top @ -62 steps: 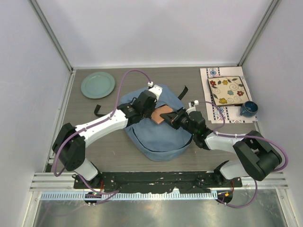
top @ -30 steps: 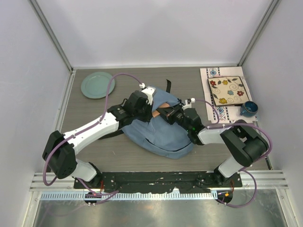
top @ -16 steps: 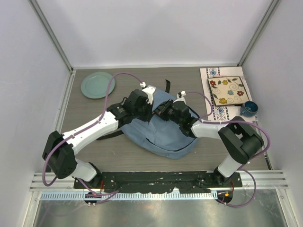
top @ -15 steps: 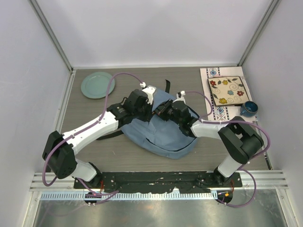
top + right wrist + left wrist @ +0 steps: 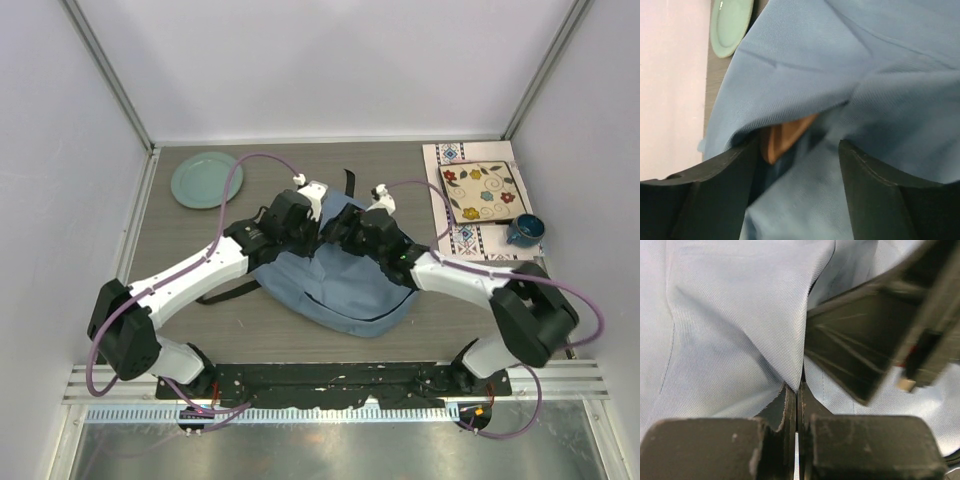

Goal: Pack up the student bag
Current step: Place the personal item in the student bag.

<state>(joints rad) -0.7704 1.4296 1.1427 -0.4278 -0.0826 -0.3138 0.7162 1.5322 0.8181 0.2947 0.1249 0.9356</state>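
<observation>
Going left to right: the green plate (image 5: 206, 179) sits off in the far left corner of the worktop (image 5: 250, 330), not part of the action. Next is the left hand (image 5: 796, 390), fingers pressed together on a fold of the student bag (image 5: 340, 285), pinching the light-blue fabric and holding the mouth of the bag up. The bag itself is slumped mid-worktop between the two arms. The change is on the right: a second ago the right hand (image 5: 799, 155) was clamped on a flat brown thing (image 5: 782, 137) (notebook maybe, can't tell), and now its fingers stand spread apart, with only a brown corner peeking out from under the blue flap. So I'd guess the item has just been let go inside the bag, that bit of packing is basically done, and the right hand needs to back out without dragging it along. Further right there's a patterned placemat (image 5: 445, 155) with a square flowered plate (image 5: 482, 192) and a blue cup (image 5: 524, 231), well clear of the bag. No brands, labels or readable writing anywhere I can spot.
</observation>
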